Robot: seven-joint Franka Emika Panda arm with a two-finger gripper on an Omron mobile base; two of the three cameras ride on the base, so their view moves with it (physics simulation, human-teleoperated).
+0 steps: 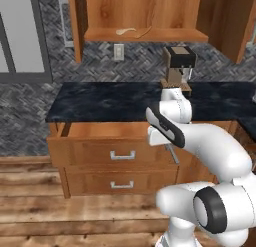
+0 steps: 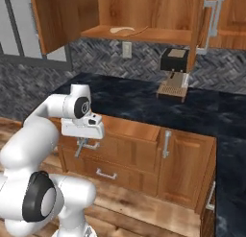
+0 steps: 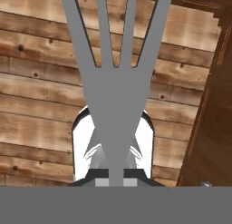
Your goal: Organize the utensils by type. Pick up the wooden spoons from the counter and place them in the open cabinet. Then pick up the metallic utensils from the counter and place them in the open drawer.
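Gripper pinching a thin grey metal fork, tines pointing away, over the plank floor

Two small wooden spoons apparently lie on the orange-brown cabinet's shelf; the orange-brown wooden drawer stands open below the black marble desk.

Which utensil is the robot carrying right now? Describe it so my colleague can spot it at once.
Start at the open drawer under the black counter. Just in front of it, the gripper points down toward the wooden floor, shut on a fork. It is flat, thin and silver-grey with tines, unlike the two wooden spoons on the cabinet shelf above.
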